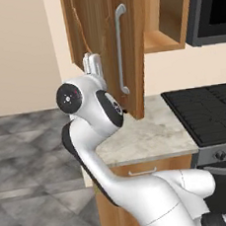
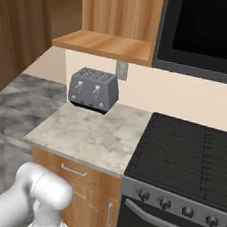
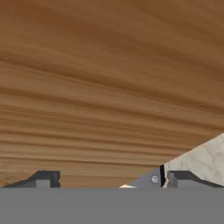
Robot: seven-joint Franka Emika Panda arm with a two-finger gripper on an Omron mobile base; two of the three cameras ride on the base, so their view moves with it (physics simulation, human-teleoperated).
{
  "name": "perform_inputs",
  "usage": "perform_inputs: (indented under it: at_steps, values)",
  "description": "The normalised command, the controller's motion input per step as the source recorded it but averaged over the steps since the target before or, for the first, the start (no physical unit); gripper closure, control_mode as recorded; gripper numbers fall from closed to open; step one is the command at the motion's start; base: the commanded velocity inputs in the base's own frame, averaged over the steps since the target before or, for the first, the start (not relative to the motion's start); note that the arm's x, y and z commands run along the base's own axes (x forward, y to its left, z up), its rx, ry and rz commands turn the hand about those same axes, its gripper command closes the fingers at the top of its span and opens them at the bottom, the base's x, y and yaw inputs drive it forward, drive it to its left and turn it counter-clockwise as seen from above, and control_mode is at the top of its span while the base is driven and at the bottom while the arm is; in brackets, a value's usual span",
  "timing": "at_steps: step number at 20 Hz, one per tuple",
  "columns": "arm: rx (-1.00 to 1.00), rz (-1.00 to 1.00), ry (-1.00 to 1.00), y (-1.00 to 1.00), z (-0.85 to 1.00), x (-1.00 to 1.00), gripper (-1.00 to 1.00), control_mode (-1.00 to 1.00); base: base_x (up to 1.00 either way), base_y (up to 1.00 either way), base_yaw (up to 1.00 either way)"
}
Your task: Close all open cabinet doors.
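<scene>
Your marble surface [image 1: 152,130] lies under an open cabinet door [image 1: 102,41]. The fingers [image 3: 43,178], spread apart at its 6 o'clock edge, look placed to push it shut.

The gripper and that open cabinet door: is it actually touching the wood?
Cannot tell. In the hand view the door looms close beyond the fingertips, but no contact or gap shows; in the left base view the gripper shows right by the door, but whether they touch is unclear.

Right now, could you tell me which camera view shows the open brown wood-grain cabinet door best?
The left base view: the open brown wood-grain cabinet door shows its carved panel and long silver bar handle, swung out over the counter. The right base view catches just a brown slab at its left edge; the hand view sees close-up wood grain.
</scene>
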Motion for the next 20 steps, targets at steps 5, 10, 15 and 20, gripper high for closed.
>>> perform_inputs:
  at_steps: [5, 10, 15, 20]
  values:
    - [0.05, -0.35, 0.0, -0.54, 0.0, 0.15, -1.0, -1.0, 0.0, 0.0, 0.0]
    - [0.02, -0.29, 0.0, -0.53, 0.0, 0.26, -1.0, -1.0, 0.0, 0.0, 0.0]
    - [0.05, -0.04, -0.03, -0.59, 0.0, 0.59, -1.0, -1.0, 0.0, 0.0, 0.0]
    - [0.1, 0.04, -0.01, -0.55, -0.05, 0.79, -1.0, -1.0, 0.0, 0.0, 0.0]
